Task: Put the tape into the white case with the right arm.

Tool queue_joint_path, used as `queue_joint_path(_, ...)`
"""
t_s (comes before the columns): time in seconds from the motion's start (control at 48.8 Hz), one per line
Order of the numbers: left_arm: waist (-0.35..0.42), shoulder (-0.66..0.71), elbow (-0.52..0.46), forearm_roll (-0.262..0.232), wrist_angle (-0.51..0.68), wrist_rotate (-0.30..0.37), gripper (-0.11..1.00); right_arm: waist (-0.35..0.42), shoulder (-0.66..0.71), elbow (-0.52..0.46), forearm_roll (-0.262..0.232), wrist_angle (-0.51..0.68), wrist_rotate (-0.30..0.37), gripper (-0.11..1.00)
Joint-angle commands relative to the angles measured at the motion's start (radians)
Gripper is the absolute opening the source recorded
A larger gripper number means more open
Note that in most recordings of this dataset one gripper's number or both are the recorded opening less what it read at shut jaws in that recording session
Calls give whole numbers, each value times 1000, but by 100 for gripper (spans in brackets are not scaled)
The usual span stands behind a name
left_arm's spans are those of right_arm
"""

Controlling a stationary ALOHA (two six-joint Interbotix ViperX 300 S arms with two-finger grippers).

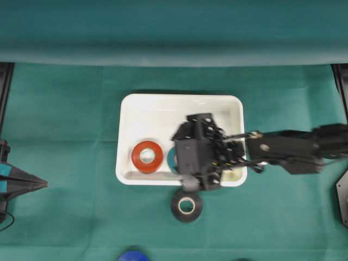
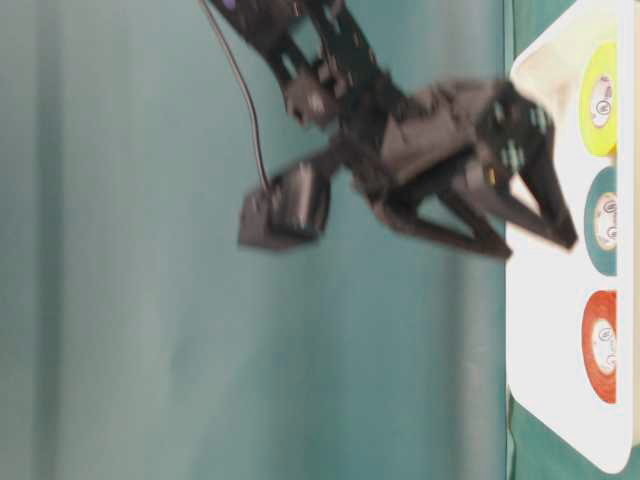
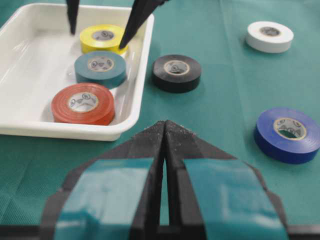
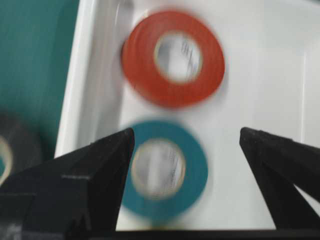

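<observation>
The white case [image 1: 130, 111] holds a red tape roll [image 1: 147, 156], a teal roll [image 4: 162, 167] and a yellow roll [image 3: 102, 36], all lying flat. My right gripper [image 4: 187, 137] hangs over the case, open, with its two black fingers [image 3: 135, 22] spread above the teal and yellow rolls and nothing held between them. The right arm [image 1: 283, 147] reaches in from the right. A black tape roll [image 1: 186, 205] lies on the cloth just outside the case's near rim. My left gripper [image 3: 165, 125] rests shut at the far left of the table, away from the case.
A blue roll [image 3: 287, 134] and a white roll [image 3: 270, 36] lie on the green cloth [image 1: 65, 119] beyond the black one, outside the case. The case's raised rim [image 3: 142, 75] separates the black roll from the rolls inside.
</observation>
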Motion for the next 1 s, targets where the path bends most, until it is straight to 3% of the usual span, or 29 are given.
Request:
queue_joint_path(0.0, 2, 9, -11, -2, -11, 0, 0, -2, -89, 51, -2, -9, 2, 62)
queue_joint_path(0.267, 2, 9, -11, -2, -11, -2, 0, -2, -278, 267, 3, -14, 20, 62)
queue_joint_path(0.677, 2, 9, -9, -2, -11, 0, 0, -2, -557, 545, 3, -51, 138, 62)
queue_joint_path(0.984, 2, 9, -11, -2, -11, 0, 0, -2, -696, 658, 3, -63, 161, 62)
